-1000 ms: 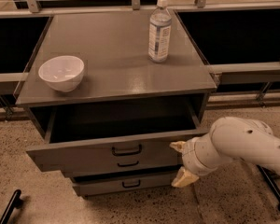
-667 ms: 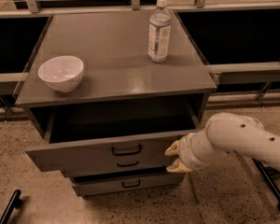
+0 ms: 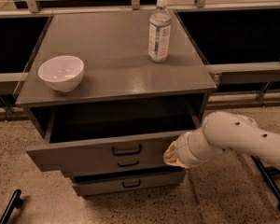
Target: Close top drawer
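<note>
The top drawer (image 3: 84, 154) of the grey cabinet stands pulled out, its dark inside open to view, with a black bar handle (image 3: 127, 150) at the centre of its long front panel. My gripper (image 3: 171, 156), at the end of the white arm (image 3: 233, 139) coming in from the right, is at the right end of that front panel, level with it and touching or nearly touching it. The gripper's tip is turned toward the panel and plainly visible in front of the wrist.
A white bowl (image 3: 61, 72) and a clear water bottle (image 3: 159, 30) stand on the cabinet top (image 3: 116, 55). Two shorter drawer fronts (image 3: 128, 183) sit below the top drawer. A black bar (image 3: 9, 206) lies on the speckled floor at the lower left, and black rails run at the right (image 3: 270, 185).
My arm has shifted slightly left, keeping the gripper at the right end of the top drawer's front. The drawer has not visibly moved.
</note>
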`<control>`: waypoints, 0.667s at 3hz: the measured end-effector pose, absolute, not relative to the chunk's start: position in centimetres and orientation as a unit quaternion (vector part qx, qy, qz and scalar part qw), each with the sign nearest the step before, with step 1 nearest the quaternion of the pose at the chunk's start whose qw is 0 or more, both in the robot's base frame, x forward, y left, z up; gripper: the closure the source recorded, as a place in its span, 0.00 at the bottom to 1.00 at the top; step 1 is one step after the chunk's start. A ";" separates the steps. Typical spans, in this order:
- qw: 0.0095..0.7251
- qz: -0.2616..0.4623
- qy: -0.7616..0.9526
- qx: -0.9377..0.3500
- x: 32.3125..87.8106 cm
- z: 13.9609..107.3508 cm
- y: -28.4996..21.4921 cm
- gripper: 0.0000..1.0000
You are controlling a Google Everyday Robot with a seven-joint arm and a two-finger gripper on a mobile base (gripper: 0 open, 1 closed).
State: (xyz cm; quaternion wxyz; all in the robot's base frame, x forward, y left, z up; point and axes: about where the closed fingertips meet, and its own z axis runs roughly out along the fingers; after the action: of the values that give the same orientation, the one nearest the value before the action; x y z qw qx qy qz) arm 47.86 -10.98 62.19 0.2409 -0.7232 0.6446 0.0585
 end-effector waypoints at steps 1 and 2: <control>0.236 0.060 0.646 -0.723 48.0 62.1 -10.9 0.53; 0.215 0.059 0.666 -0.712 49.5 61.6 -10.7 0.30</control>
State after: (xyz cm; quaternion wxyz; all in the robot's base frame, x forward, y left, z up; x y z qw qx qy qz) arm 49.48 -10.65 61.57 0.2147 -0.7119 0.6660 0.0594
